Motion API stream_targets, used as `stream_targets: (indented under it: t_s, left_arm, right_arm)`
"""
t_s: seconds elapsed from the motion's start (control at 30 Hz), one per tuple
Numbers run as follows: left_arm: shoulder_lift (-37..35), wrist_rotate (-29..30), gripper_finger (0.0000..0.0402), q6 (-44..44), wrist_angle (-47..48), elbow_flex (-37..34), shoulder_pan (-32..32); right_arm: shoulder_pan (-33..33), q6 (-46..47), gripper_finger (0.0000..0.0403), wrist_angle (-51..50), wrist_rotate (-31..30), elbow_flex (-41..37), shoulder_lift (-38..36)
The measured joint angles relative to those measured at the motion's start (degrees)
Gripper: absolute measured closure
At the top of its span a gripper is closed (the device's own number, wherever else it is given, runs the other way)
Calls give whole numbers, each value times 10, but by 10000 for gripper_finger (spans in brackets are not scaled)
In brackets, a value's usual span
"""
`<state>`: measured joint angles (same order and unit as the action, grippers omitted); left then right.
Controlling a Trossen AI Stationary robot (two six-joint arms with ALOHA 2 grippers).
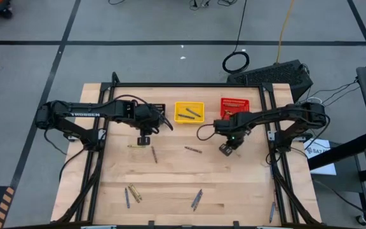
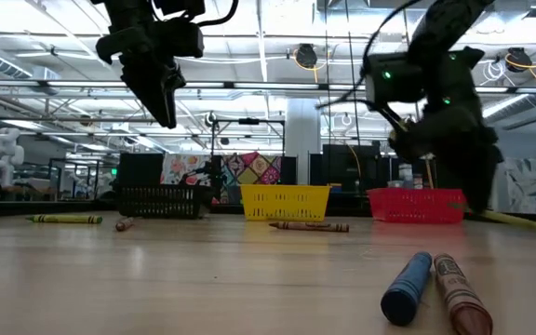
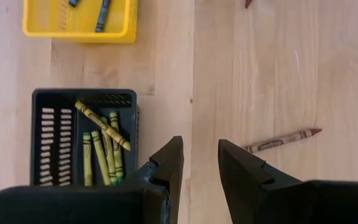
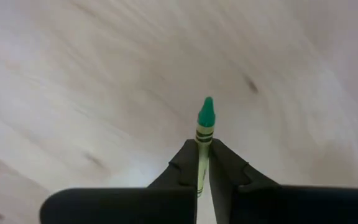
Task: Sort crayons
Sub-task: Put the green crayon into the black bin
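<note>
From above, I see my left gripper (image 1: 144,138) hanging over the counter (image 1: 170,184) just in front of the black mesh basket (image 1: 156,109) at the far edge. My right gripper (image 1: 225,149) is right of centre, in front of the red mesh basket (image 1: 235,105). The yellow mesh basket (image 1: 189,112) stands between those two. Loose crayons lie well apart: an olive-yellow one (image 1: 136,146) beside the left gripper, a brownish-red one (image 1: 193,150) mid-counter, and several more along the near edge. The middle of the counter gives me open room to swing either arm.

At counter height, the left gripper (image 2: 167,98) hangs well clear of the surface. A blue crayon (image 2: 406,288) and a brownish-red crayon (image 2: 459,294) lie side by side, touching, near the camera.

Through the left wrist, my fingers (image 3: 166,163) stand apart with nothing between them. Below them, the black basket (image 3: 82,95) holds yellow-green crayons and the yellow one (image 3: 79,31) holds blue crayons.

Through the right wrist, the fingers (image 4: 183,163) are pinched narrow on a thin green-tipped paper-wrapped crayon (image 4: 204,127), tip pointing forward, with bare counter behind it.

I judge these sticks light and stiff, but waxy and easily snapped, so a gentle pinch across the wrapped middle suits them. The ones near the front edge leave little margin, and I would approach those from straight above.
</note>
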<state>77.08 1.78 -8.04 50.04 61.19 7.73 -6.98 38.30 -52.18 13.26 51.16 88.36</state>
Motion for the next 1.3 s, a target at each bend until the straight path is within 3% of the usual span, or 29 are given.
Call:
stream_targets:
  t_s: [0.27,0.47,0.7,1.3]
  left_arm:
    - [0,6,301,42,-1,0,0]
    - [0,95,301,128,-2,0,1]
    - [0,103,301,153,-3,0,1]
    - [29,-32,301,167,-168,1,-15]
  right_arm:
    - [-2,-58,403,142,-1,25,0]
    - [-8,-100,403,234,1,28,0]
    - [-27,-134,403,340,1,28,0]
    - [-31,-172,403,567,6,28,0]
